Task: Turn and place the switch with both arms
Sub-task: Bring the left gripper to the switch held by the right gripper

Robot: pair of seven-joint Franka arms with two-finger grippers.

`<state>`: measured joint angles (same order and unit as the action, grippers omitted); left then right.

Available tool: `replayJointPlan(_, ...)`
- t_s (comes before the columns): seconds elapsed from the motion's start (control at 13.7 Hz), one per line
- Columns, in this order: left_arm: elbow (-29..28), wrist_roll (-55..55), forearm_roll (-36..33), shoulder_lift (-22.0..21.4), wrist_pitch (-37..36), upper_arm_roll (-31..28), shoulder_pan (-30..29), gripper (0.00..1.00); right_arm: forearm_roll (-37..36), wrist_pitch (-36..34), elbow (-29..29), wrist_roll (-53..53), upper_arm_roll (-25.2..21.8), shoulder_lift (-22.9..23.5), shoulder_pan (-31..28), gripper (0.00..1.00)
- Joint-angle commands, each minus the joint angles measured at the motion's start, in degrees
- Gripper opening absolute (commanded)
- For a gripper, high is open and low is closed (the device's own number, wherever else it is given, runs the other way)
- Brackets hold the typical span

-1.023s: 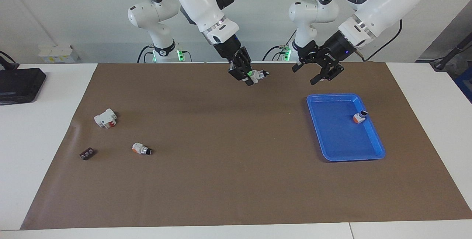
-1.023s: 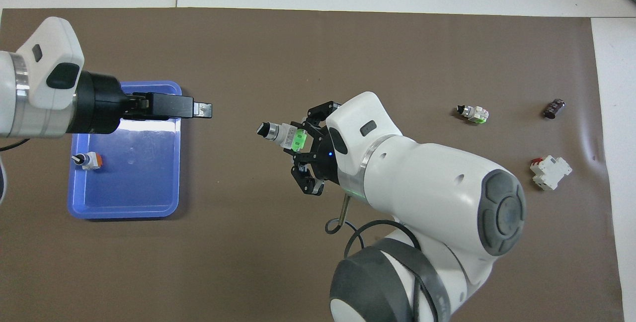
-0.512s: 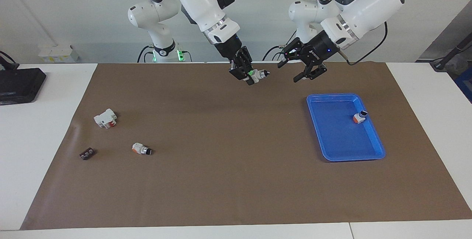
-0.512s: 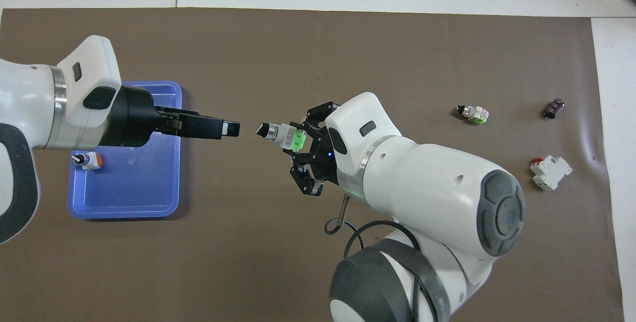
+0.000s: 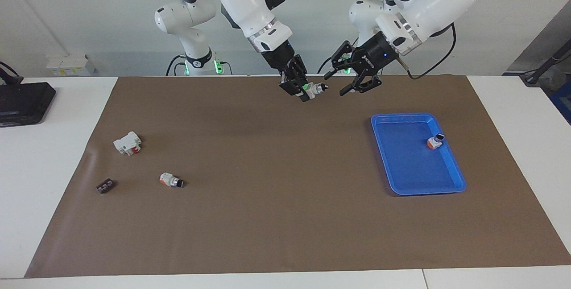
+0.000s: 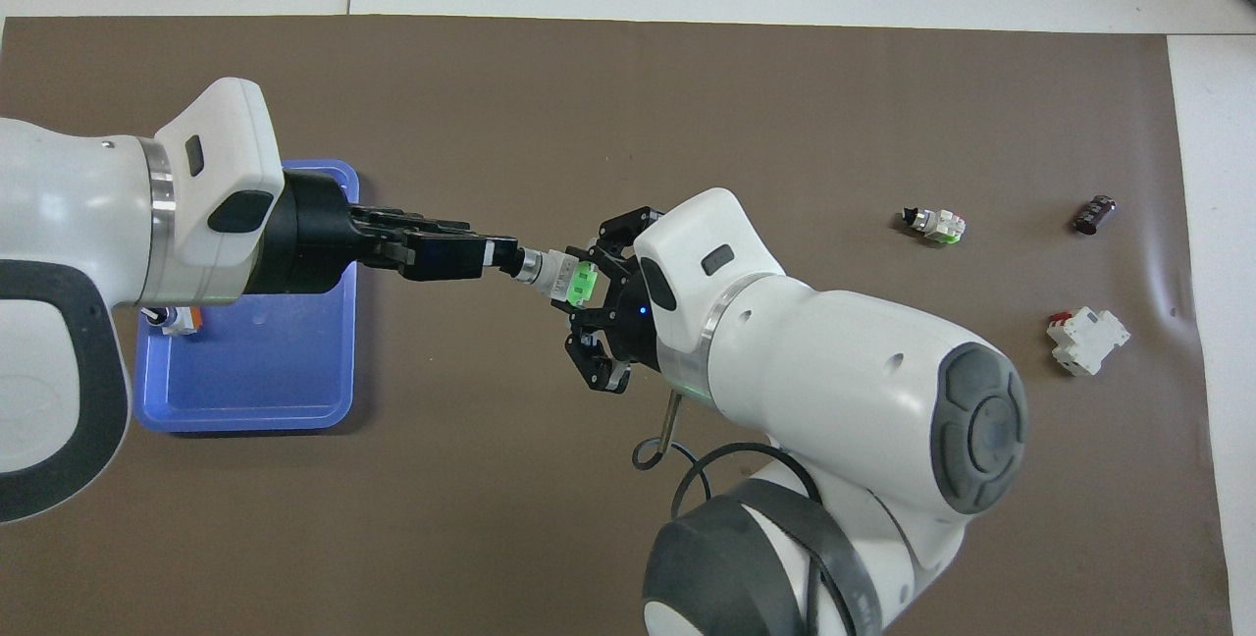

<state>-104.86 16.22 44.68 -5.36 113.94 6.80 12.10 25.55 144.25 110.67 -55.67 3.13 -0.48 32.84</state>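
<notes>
My right gripper (image 5: 305, 91) is shut on the green block end of the switch (image 5: 313, 88) and holds it level in the air over the middle of the mat. The black knob tip points toward the left arm. My left gripper (image 5: 336, 84) is open, in the air, with its mouth right at the knob tip; I cannot tell whether it touches. In the overhead view the left gripper (image 6: 498, 257) is at the knob's tip, the switch (image 6: 561, 275) shows between the two hands, and the right gripper (image 6: 592, 285) grips the green end.
A blue tray (image 5: 417, 183) lies toward the left arm's end, with an orange-ended switch (image 5: 435, 141) in it. Toward the right arm's end lie another orange-ended switch (image 5: 171, 180), a white blocky part with red (image 5: 127, 142) and a small dark part (image 5: 105, 186).
My left gripper has moved from over the tray's near edge toward the right gripper, up to the switch's knob. The right gripper has kept hold of the switch, nearly still.
</notes>
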Motion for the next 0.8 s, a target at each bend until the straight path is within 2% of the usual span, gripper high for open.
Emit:
replayJointPlan(0.0, -2.72, 2.15, 1.29, -1.58, 2.7, -0.83, 1.79, 0.62, 0.02, 0.69, 0.33, 1.27, 0.12, -0.75, 0.03, 0.0)
replayJointPlan(0.29, -4.56, 6.19, 1.29, -1.58, 3.31, -0.83, 1.7, 0.6, 0.02, 0.6, 0.33, 1.36, 0.21, -0.75, 0.03, 0.0)
replayJointPlan(0.73, -4.57, 6.72, 1.29, -1.49, 3.4, -0.83, 2.14, 0.54, 0.02, 0.6, 0.33, 1.71, 0.21, -0.75, 0.03, 0.0)
